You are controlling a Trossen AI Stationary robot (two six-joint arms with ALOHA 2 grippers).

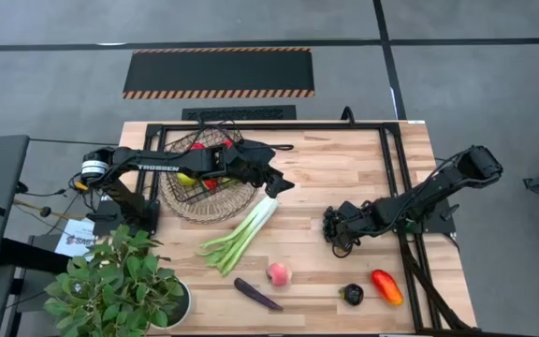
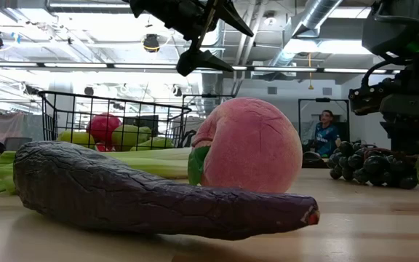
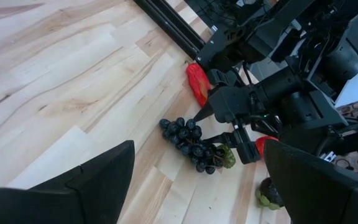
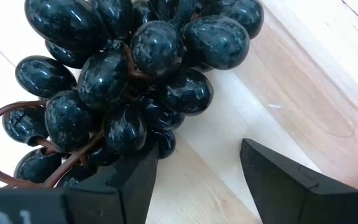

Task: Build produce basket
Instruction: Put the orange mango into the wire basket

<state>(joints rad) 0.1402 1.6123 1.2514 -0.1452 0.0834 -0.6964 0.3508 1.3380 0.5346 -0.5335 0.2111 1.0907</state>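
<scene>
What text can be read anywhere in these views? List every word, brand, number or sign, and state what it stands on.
"TROSSEN": white letters on the left arm, read in the high view.
Paper sheet beside the potted plant: red print, too small to read.
White print at the edge of the right wrist view: cut off, unreadable.
Black mat with striped hazard edging: a marking, no words.
Nothing else legible.

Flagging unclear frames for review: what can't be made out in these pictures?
- Basket contents: high view, left arm covers them.
- Right gripper on grapes: right wrist view cuts the bunch off; contact unclear.
- Dark item by the orange pepper: high view, too small to name.
</scene>
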